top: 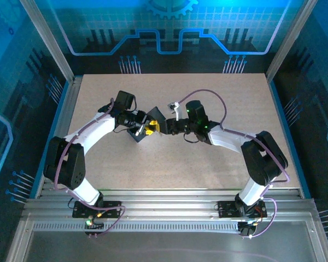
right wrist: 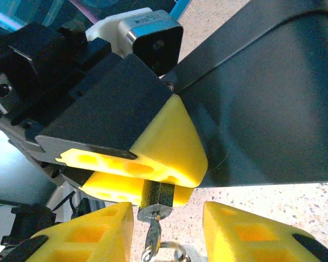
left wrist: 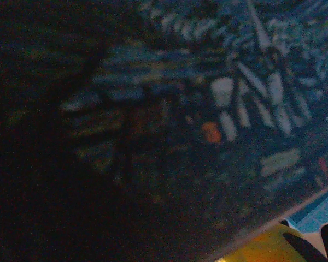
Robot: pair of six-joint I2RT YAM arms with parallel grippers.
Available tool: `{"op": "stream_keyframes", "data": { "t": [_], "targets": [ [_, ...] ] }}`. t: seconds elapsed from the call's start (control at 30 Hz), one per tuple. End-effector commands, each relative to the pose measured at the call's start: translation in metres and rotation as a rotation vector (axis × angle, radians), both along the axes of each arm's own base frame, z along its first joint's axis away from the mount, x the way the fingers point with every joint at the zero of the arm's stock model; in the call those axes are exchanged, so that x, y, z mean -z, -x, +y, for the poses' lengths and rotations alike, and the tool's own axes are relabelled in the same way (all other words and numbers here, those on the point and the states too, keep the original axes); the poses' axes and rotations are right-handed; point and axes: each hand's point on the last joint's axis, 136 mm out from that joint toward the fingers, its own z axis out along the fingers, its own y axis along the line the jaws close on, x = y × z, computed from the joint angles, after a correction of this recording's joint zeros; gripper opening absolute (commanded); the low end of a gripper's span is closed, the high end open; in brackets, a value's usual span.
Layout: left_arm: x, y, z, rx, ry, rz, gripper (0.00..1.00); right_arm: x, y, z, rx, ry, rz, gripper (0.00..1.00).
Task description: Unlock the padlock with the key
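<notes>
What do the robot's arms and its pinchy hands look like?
The left arm and right arm both have smooth white shells between chunky black joints, with thin purple cables looping alongside. The left gripper and right gripper are black, tipped with bright yellow wedge-shaped fingers that have cut-out holes.

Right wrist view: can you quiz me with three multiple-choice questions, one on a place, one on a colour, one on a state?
1. Where is the key?
A. Flat on the table.
B. Stuck in the padlock, hanging down.
C. On top of the tin.

2. What colour are the right hand's fingers?
A. Red.
B. White.
C. Yellow.

3. How is the right hand?
A. Open, a finger either side of the key.
B. Clamped on the tin.
C. Shut on nothing.

Answers:
1 B, the key dangles from the lock's underside.
2 C, both finger blocks are yellow.
3 A, gaps show beside the key.
</notes>
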Motion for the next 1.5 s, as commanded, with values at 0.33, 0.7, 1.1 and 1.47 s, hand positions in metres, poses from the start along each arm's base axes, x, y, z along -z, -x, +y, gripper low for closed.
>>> {"op": "stream_keyframes", "data": {
  "t": [0.33, 0.7, 1.1, 1.47],
  "targets": [
    [-0.03, 0.001, -0.003, 0.021, 0.038, -0.086, 0.0, -0.008, -0.004, 0.03, -0.04, -0.058, 0.041, 0.09],
    [-0.034, 0.008, 0.041, -0.059, -0.093, -0.094, 0.62, 0.0, -0.002, -0.001, -0.082, 0.177, -0.006, 0.0],
    [-0.042, -0.005, 0.108, 0.042, -0.483, -0.257, 0.56, -0.008, -0.004, -0.015, -0.074, 0.215, -0.001, 0.0],
    [-0.013, -0.02, 0.067, 0.218, -0.412, -0.383, 0.43, -0.006, -0.01, -0.025, -0.103, 0.475, -0.104, 0.0]
  ]
}}
